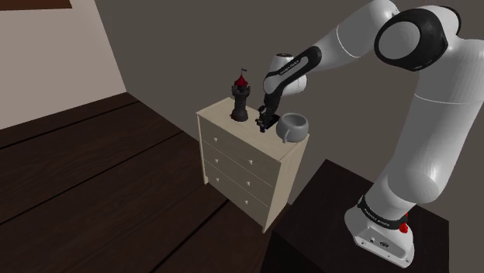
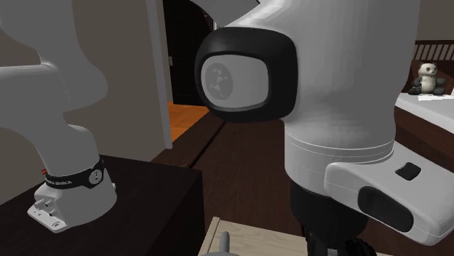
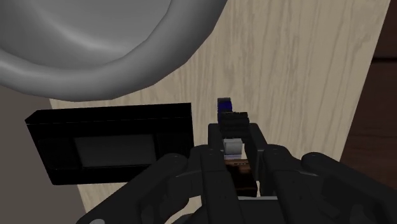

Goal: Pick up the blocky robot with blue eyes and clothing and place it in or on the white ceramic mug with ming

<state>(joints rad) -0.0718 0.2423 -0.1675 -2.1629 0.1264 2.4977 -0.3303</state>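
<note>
The blocky robot (image 3: 224,105) is a small dark figure with a blue top and a white patch on its body. It sits between the two black fingers of my gripper (image 3: 234,137), which are shut on it just above the pale wooden dresser top (image 3: 299,76). The mug (image 3: 95,44) is drawn plain grey, and its broad round rim lies close beyond the gripper. In the shoulder view my gripper (image 1: 266,122) hangs low over the dresser, just to the view's left of the grey mug (image 1: 293,126). Whether the robot is off the surface I cannot tell.
A flat black box with a grey panel (image 3: 108,143) lies on the dresser beside the gripper. A black tower with a red top (image 1: 242,99) stands at the dresser's far corner. The cream three-drawer dresser (image 1: 248,163) has dark floor around it. A panda toy (image 2: 428,76) sits far off.
</note>
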